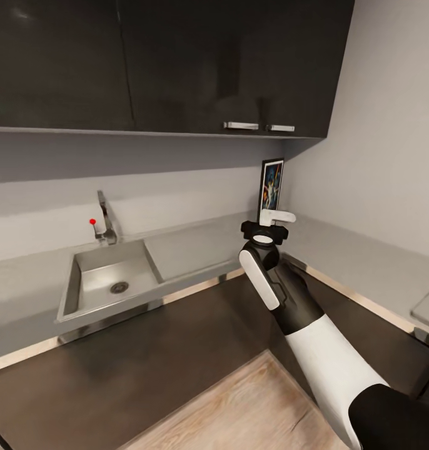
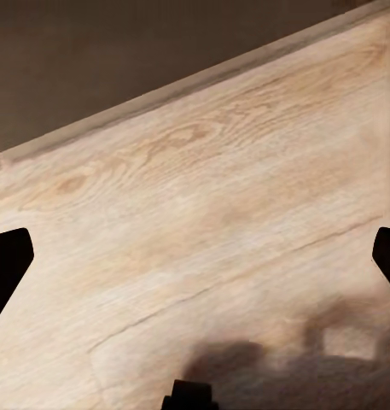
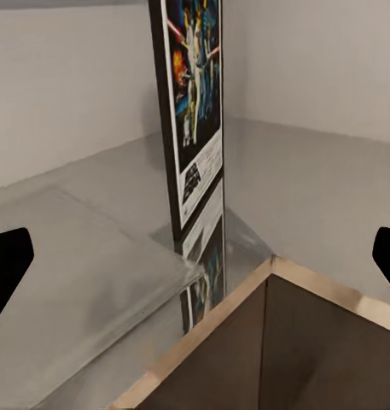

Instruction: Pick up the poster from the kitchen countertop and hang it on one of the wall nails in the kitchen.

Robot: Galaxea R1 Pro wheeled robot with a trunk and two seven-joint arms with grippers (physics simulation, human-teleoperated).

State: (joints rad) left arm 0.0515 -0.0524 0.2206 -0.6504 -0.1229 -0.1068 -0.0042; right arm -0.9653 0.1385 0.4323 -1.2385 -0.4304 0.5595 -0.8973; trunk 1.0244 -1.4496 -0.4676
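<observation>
- In the head view, our right hand (image 1: 275, 219) is stretched toward the inner corner of the grey steel bench (image 1: 196, 247), where its two runs meet.
- The poster (image 1: 271, 190) stands upright in that corner, just beyond the white fingers (image 1: 283, 217), close to the grey wall (image 1: 377, 125). From here we cannot tell whether the fingers touch it.
- Glossy black cabinets (image 1: 177, 62) hang above the bench. To the left are the square sink (image 1: 111, 278) and the tap (image 1: 105, 220), with a small red knob (image 1: 92, 221) beside it. Below the bench edge we see dark cabinet fronts and a patch of pale wood floor (image 1: 239, 412).
- In the left wrist view, the fingertips (image 2: 7, 265) of our left hand (image 2: 195, 265) sit at opposite edges of the picture, spread wide with nothing between them. Beyond them lies wood plank floor (image 2: 203, 188), with a dark band along it.
- In the right wrist view, the right fingertips (image 3: 7, 265) are likewise far apart and hold nothing. The poster (image 3: 193, 128) rises at a slant between them, its lower edge resting on the steel bench (image 3: 84, 273), which mirrors its print. The fingers are apart from it.
</observation>
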